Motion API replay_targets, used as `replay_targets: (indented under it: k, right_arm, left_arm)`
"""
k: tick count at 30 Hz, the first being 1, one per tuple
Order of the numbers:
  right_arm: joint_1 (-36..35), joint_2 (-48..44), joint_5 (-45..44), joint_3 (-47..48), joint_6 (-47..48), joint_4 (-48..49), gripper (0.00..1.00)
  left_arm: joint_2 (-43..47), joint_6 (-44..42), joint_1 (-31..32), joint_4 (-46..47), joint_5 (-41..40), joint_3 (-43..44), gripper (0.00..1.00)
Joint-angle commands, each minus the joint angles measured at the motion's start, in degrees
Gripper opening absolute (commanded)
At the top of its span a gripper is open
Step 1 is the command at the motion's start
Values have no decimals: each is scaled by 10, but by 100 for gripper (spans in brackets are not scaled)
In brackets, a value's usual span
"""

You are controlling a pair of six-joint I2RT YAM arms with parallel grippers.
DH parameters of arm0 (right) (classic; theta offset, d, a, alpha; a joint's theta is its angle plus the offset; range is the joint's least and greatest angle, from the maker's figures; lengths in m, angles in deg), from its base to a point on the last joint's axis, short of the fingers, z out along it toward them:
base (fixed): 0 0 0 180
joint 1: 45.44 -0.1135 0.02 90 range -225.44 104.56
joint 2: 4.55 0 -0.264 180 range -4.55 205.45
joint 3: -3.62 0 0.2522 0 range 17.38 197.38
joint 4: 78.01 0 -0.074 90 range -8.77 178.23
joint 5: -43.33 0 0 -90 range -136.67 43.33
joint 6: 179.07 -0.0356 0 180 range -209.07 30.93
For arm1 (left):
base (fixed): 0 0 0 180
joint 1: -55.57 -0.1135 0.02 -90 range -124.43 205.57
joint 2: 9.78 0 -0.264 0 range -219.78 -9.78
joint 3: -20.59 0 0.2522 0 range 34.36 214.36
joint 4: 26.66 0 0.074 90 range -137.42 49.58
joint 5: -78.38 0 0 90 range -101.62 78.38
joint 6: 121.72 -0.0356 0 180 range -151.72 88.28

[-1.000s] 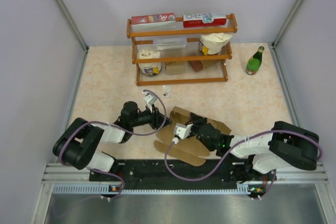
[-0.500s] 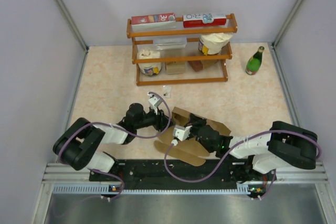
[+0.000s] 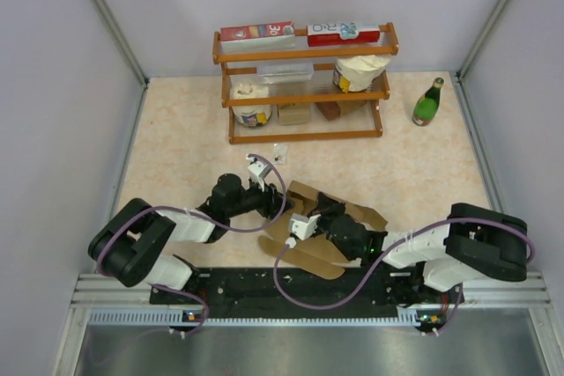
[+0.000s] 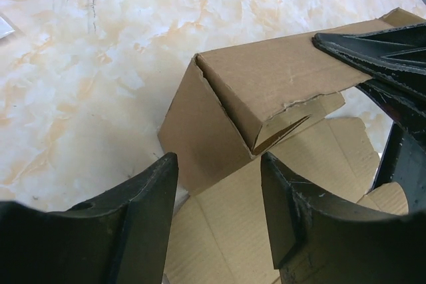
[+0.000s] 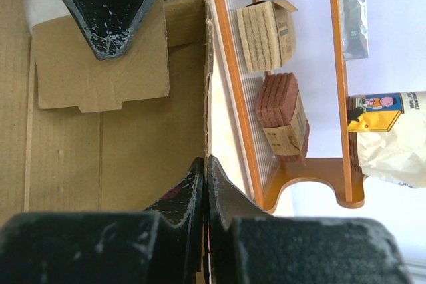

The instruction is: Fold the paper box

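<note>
The paper box (image 3: 310,255) is plain brown cardboard, half folded, lying on the marble table between the two arms. In the left wrist view one raised corner of the paper box (image 4: 259,91) stands upright over a flat panel. My left gripper (image 3: 279,202) is open at the box's left end, its jaws (image 4: 219,164) astride the flat panel with nothing pinched. My right gripper (image 3: 319,209) is shut on the thin upright wall of the paper box (image 5: 126,138), whose edge runs straight between the fingertips (image 5: 206,161).
A wooden shelf (image 3: 304,85) with red-and-white cartons, tubs and sponges stands at the back. A green bottle (image 3: 428,102) is at the back right. A small clear packet (image 3: 280,154) lies in front of the shelf. Grey walls close in both sides.
My left gripper has stayed at the box, and its jaws have spread wider. The right gripper has stayed shut on the box wall, shifting slightly left.
</note>
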Motion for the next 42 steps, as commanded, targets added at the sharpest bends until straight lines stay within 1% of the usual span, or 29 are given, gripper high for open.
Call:
replay_targets:
  k: [1, 7, 15, 19, 26, 31, 36, 42]
  right_arm:
    - [-17, 23, -6, -6, -11, -20, 0]
    - [-32, 62, -41, -3, 21, 22, 0]
    - [-56, 136, -91, -12, 80, 139, 0]
    - [-67, 162, -101, -17, 99, 182, 4]
    - [-77, 166, -107, -21, 94, 184, 19]
    - [-81, 163, -110, -22, 87, 190, 27]
    - [-81, 152, -102, -18, 76, 184, 32]
    - [-81, 132, -90, -10, 43, 136, 33]
  left_arm:
    - [7, -10, 3, 33, -9, -2, 58]
    - [8, -9, 6, 39, -18, -9, 59]
    - [3, -9, 9, 41, -19, -9, 59]
    - [0, -8, 10, 42, -23, -8, 59]
    - [-9, -8, 13, 40, -31, -2, 59]
    - [-12, -12, 21, 28, -48, 5, 59]
    - [-12, -14, 36, 15, -91, 10, 59]
    - [-9, -19, 62, -2, -173, 16, 57]
